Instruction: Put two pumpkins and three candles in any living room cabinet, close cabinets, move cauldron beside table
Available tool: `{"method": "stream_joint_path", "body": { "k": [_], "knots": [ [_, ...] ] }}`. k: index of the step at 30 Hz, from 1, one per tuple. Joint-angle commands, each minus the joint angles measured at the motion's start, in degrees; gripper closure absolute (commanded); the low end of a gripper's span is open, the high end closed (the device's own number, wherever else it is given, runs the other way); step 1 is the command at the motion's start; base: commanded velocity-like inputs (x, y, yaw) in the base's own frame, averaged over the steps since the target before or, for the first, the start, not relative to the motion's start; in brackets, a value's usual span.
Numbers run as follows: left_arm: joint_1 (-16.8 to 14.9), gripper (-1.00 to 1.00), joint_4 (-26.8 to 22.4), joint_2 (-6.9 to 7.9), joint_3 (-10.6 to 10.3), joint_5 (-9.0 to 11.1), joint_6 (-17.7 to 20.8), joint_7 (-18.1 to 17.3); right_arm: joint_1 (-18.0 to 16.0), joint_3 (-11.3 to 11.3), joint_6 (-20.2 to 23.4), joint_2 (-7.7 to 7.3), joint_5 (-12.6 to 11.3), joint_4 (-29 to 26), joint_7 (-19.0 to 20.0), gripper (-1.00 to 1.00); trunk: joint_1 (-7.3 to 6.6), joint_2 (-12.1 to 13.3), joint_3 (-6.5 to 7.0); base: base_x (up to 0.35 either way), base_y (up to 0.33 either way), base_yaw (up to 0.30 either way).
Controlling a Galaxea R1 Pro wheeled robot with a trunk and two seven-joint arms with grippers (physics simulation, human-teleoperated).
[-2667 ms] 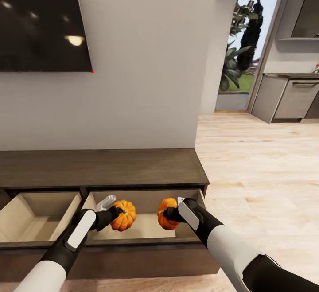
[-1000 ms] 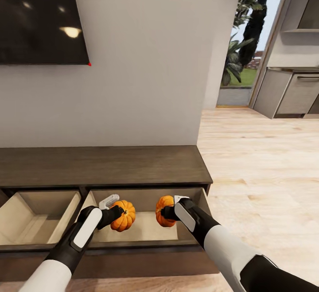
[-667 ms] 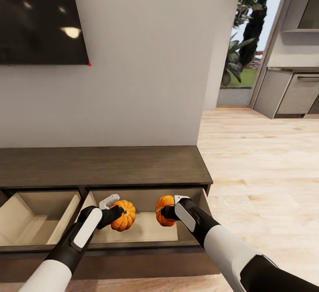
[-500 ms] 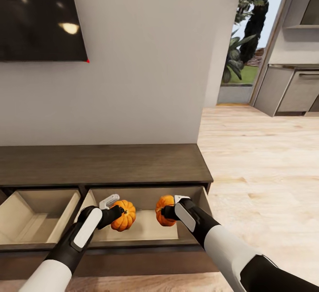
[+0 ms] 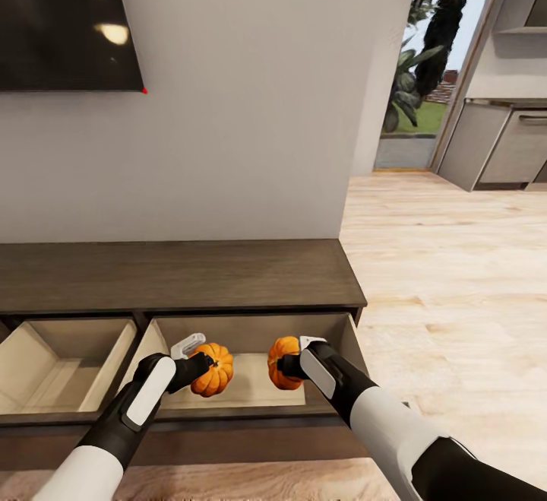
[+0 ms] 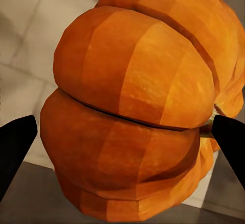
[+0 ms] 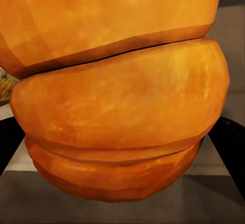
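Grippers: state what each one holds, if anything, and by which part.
Left gripper and right gripper each hold a pumpkin, clamped across its ribbed sides.

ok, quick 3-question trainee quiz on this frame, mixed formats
1. True or false: each gripper holds a pumpkin.
2. Multiple choice: the two pumpkins hang over A) the cabinet top, B) the open right drawer, C) the floor.
3. Fill in: the drawer beside it stands ____.

Key:
1. True: left gripper holds the left pumpkin, right gripper the right pumpkin.
2. B, the right drawer of the cabinet.
3. Open: the left drawer.
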Motion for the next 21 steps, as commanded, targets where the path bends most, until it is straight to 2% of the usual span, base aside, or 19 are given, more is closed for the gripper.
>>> {"method": "stream_joint_path", "body": {
  "k": [1,19,20,21],
  "knots": [
    [-0.04,1.0,-0.09,0.06,-0.21,0.61,-0.05,0.6,-0.06,0.42,0.04,-0.04,-0.57,-0.11,-0.58,1.0,-0.02,-0.03,-0.06,0.0,0.0,0.0],
    [-0.04,1.0,-0.09,0.15,-0.21,0.57,-0.05,0.52,-0.06,0.51,-0.34,-0.03,-0.64,-0.09,-0.58,1.0,-0.02,-0.03,-0.06,0.0,0.0,0.0],
    [-0.04,1.0,-0.09,0.14,-0.21,0.59,-0.05,0.51,-0.06,0.51,-0.34,-0.03,-0.64,-0.11,-0.58,-1.0,-0.02,-0.03,-0.06,0.0,0.0,0.0],
    [-0.04,1.0,-0.12,0.12,-0.21,0.58,-0.05,0.51,-0.06,0.51,-0.34,-0.03,-0.64,-0.09,-0.58,-1.0,-0.02,-0.03,-0.06,0.0,0.0,0.0]
  ]
}}
